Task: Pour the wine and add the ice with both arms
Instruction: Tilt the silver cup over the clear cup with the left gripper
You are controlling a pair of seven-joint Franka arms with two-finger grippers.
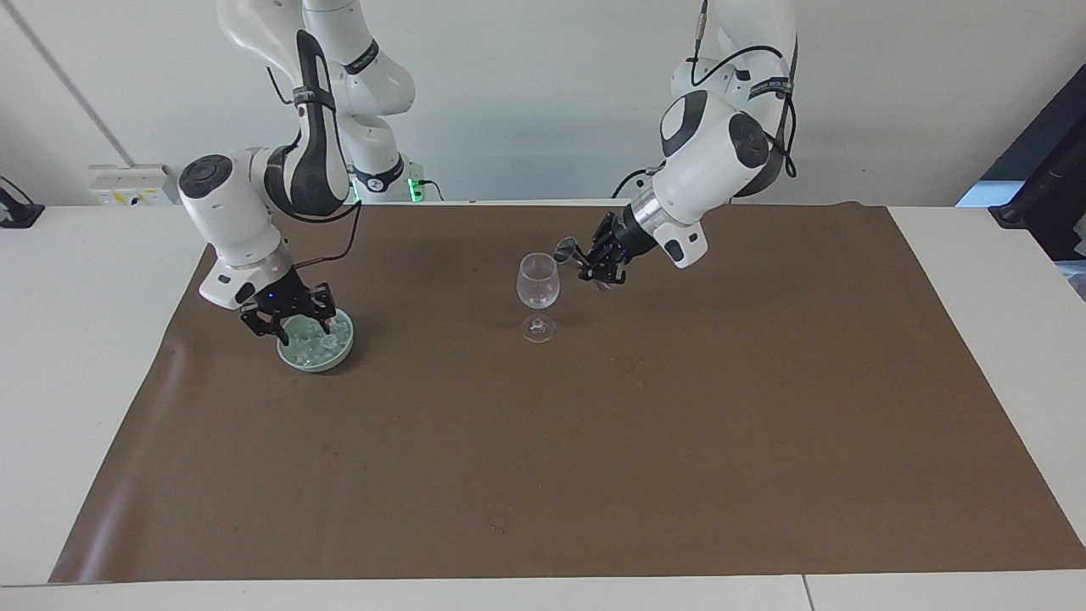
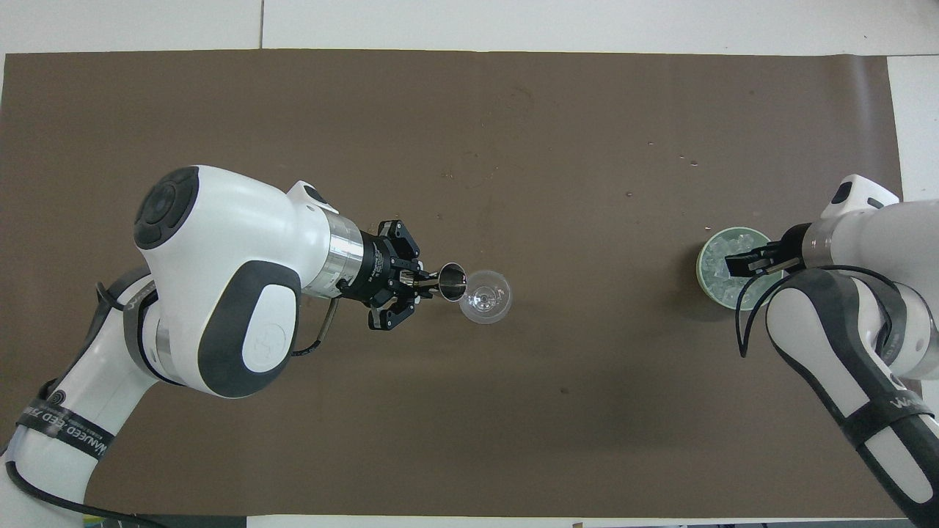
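A clear wine glass [image 1: 538,284] [image 2: 485,296] stands upright in the middle of the brown mat. My left gripper [image 1: 587,261] [image 2: 429,283] is shut on a small metal measuring cup [image 1: 567,249] [image 2: 452,281]. It holds the cup tilted, with the mouth at the glass's rim. No wine can be made out in the cup or the glass. A pale green bowl [image 1: 316,367] [image 2: 702,258] of ice [image 1: 321,346] [image 2: 722,284] sits toward the right arm's end of the table. My right gripper [image 1: 293,331] [image 2: 739,264] points down into the bowl, among the ice.
The brown mat [image 1: 594,467] [image 2: 513,117] covers most of the white table [image 1: 85,339]. A few small wet marks [image 2: 469,176] lie on the mat farther from the robots than the glass.
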